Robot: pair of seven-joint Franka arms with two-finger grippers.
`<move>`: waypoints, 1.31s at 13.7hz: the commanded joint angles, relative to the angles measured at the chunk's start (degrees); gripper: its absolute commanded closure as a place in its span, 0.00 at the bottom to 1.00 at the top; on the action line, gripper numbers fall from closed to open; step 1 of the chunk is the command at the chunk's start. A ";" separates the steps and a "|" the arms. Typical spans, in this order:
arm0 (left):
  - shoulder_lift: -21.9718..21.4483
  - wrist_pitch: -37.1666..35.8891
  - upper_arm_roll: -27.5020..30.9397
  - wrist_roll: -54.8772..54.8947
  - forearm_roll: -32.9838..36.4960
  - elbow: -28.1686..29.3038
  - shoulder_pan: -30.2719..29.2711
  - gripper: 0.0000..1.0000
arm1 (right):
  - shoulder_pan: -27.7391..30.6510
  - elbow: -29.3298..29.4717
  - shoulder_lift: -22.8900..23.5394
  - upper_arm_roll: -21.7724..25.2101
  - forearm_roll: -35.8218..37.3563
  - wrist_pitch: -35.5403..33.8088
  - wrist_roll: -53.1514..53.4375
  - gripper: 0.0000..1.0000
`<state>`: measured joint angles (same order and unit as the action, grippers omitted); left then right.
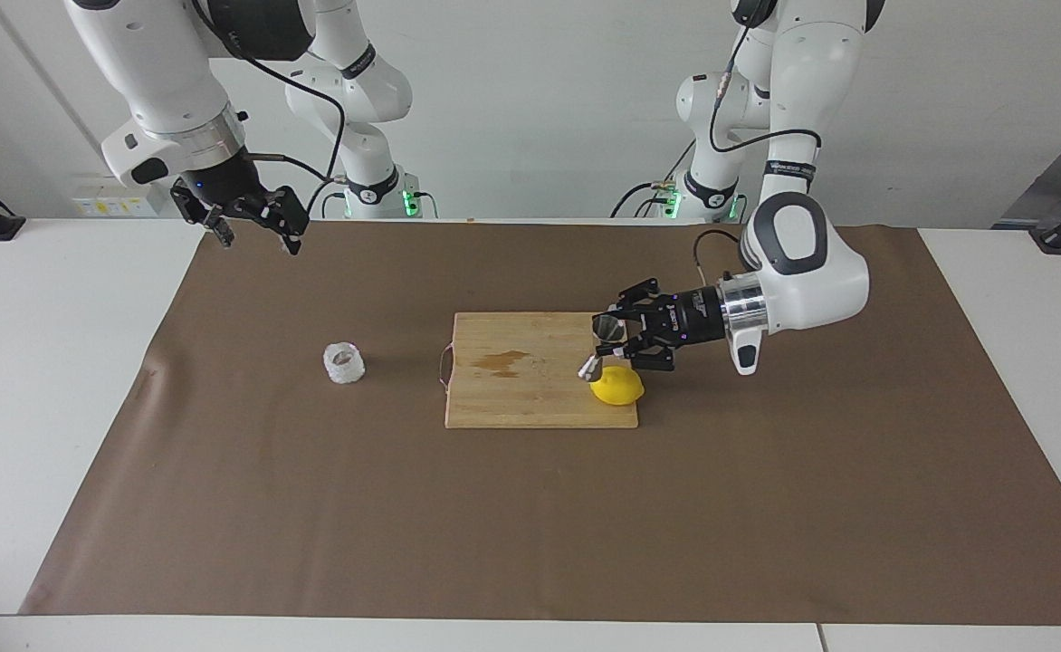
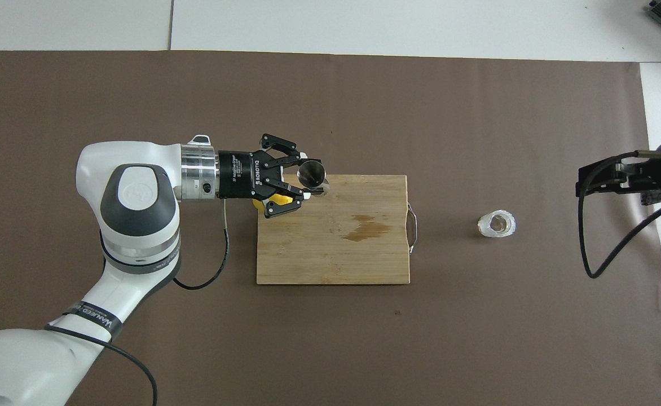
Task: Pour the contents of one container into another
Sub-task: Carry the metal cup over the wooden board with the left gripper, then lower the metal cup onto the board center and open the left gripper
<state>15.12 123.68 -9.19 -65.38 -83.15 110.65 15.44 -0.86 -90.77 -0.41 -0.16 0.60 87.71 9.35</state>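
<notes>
The right gripper [image 1: 254, 222] hung with its fingers spread wide over the bare brown paper mat [image 1: 530, 516] at the right arm's end of the table, that arm waiting. The squat, knobbly glass cup [image 1: 344, 363] stood upright on the mat with open mat all round it, well apart from the wire-handled end of the wooden cutting board [image 1: 530, 389]. The board's pale, grained surface carried a dark stain [image 1: 501, 362] near its middle. At the board's corner toward the left arm, the left gripper [image 1: 605, 347] lay horizontal, closed on the shiny steel jigger [image 1: 606, 328]; the jigger was held up clear of the wood. A smooth yellow lemon [image 1: 617, 387] sat on the board, well below the fingers [image 1: 590, 367].
</notes>
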 commanded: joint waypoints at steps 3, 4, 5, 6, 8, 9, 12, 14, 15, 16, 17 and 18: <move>-2.11 10.08 0.92 0.51 -5.08 5.27 6.80 1.00 | 0.95 0.77 0.14 -0.28 -1.66 -1.13 -1.53 0.00; -2.11 10.96 0.92 1.39 -6.04 5.80 7.41 1.00 | 0.95 0.77 0.14 -0.28 -1.66 -1.05 -1.53 0.00; -2.02 12.01 0.92 2.70 -7.10 6.41 8.81 1.00 | 0.95 0.77 0.14 -0.28 -1.66 -1.05 -1.53 0.00; -1.85 12.37 0.92 3.85 -7.98 6.94 9.08 1.00 | 0.95 0.77 0.14 -0.28 -1.66 -1.13 -1.53 0.00; -1.67 12.89 0.92 5.78 -8.77 8.17 10.05 1.00 | 0.95 0.77 0.14 -0.28 -1.66 -1.13 -1.44 0.00; -1.84 13.42 0.92 7.36 -10.35 8.52 10.23 1.00 | 0.95 0.77 0.14 -0.28 -1.66 -1.05 -1.53 0.00; -1.67 13.69 0.92 8.87 -11.59 8.97 11.11 1.00 | 0.95 0.77 0.14 -0.28 -1.66 -1.13 -1.53 0.00; -1.49 13.69 0.92 9.75 -11.94 9.05 11.11 0.97 | 0.95 0.77 0.14 -0.28 -1.66 -1.13 -1.53 0.00; -1.49 13.69 0.92 9.84 -12.12 9.14 11.28 0.95 | 0.95 0.77 0.14 -0.28 -1.66 -1.13 -1.53 0.00; -1.41 13.69 0.92 10.18 -12.12 9.23 11.28 0.93 | 0.95 0.77 0.14 -0.28 -1.66 -1.05 -1.44 0.00; -1.40 13.69 0.92 10.45 -12.38 9.40 11.28 0.91 | 0.95 0.77 0.14 -0.28 -1.66 -1.13 -1.53 0.00; -1.32 13.69 0.92 10.63 -12.64 9.58 11.37 0.86 | 0.95 0.77 0.14 -0.28 -1.66 -1.13 -1.53 0.00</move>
<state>15.10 136.35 -9.08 -56.43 -93.69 118.46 25.48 -0.87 -90.77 -0.41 -0.16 0.60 87.71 9.35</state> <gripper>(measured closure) 0.507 0.000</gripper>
